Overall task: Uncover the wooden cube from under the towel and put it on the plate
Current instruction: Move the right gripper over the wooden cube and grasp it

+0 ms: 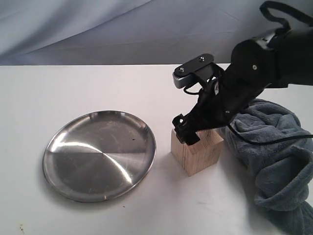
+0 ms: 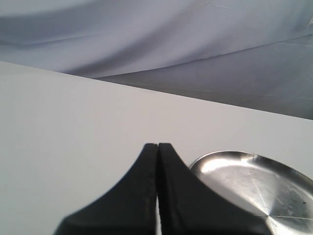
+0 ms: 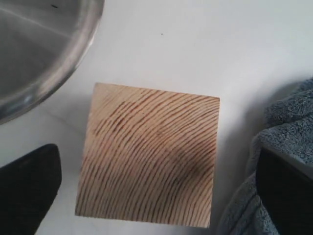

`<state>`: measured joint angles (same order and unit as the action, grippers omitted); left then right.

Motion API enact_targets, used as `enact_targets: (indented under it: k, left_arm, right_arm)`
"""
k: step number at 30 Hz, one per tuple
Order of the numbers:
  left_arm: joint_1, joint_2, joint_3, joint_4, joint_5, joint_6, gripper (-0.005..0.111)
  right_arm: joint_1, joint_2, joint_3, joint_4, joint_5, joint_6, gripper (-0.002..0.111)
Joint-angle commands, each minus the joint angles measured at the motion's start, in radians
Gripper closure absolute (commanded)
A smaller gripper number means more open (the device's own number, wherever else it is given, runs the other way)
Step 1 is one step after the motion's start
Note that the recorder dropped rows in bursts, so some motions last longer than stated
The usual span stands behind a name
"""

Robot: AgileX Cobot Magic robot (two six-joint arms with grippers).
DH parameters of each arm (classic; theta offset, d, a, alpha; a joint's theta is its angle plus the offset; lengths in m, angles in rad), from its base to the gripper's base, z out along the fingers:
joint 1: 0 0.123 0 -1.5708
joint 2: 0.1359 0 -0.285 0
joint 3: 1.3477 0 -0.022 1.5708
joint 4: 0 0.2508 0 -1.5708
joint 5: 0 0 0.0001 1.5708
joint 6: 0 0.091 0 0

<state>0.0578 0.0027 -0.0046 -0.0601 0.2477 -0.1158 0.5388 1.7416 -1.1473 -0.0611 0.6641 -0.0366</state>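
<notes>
The wooden cube (image 1: 200,157) stands uncovered on the white table, between the plate (image 1: 98,156) and the towel (image 1: 279,161). My right gripper (image 1: 195,131) hangs open just over the cube's top. In the right wrist view the cube (image 3: 149,147) lies between the two fingers with a gap on each side; one black finger (image 3: 29,188) shows on the plate side, the other against the towel (image 3: 288,122). The right gripper (image 3: 156,193) holds nothing. My left gripper (image 2: 158,145) is shut and empty above bare table, beside the plate (image 2: 254,183).
The towel is bunched in a heap at the table's right edge, beneath the right arm. A grey-blue cloth backdrop (image 1: 98,29) hangs behind the table. The plate's rim (image 3: 73,58) lies close to the cube's corner.
</notes>
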Motion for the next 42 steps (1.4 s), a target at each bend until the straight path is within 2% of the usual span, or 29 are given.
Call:
enact_targets:
  k: [1, 24, 28, 32, 42]
  left_arm:
    - [0.002, -0.003, 0.005, -0.005, -0.009, -0.004, 0.107]
    - [0.002, -0.003, 0.005, -0.005, -0.009, -0.004, 0.107]
    - [0.002, -0.003, 0.005, -0.005, -0.009, -0.004, 0.107]
    - [0.002, -0.003, 0.005, -0.005, -0.009, -0.004, 0.107]
    - [0.002, -0.003, 0.005, -0.005, -0.009, -0.004, 0.107]
  right_arm:
    - [0.0, 0.048, -0.007, -0.014, -0.041, 0.042, 0.003]
    - [0.0, 0.195, -0.007, 0.061, -0.071, 0.047, 0.003]
    - [0.0, 0.204, -0.007, 0.061, -0.075, 0.064, 0.006]
    - [0.0, 0.206, -0.007, 0.056, -0.075, 0.065, 0.014]
    - [0.0, 0.204, -0.007, 0.056, -0.082, 0.071, 0.06]
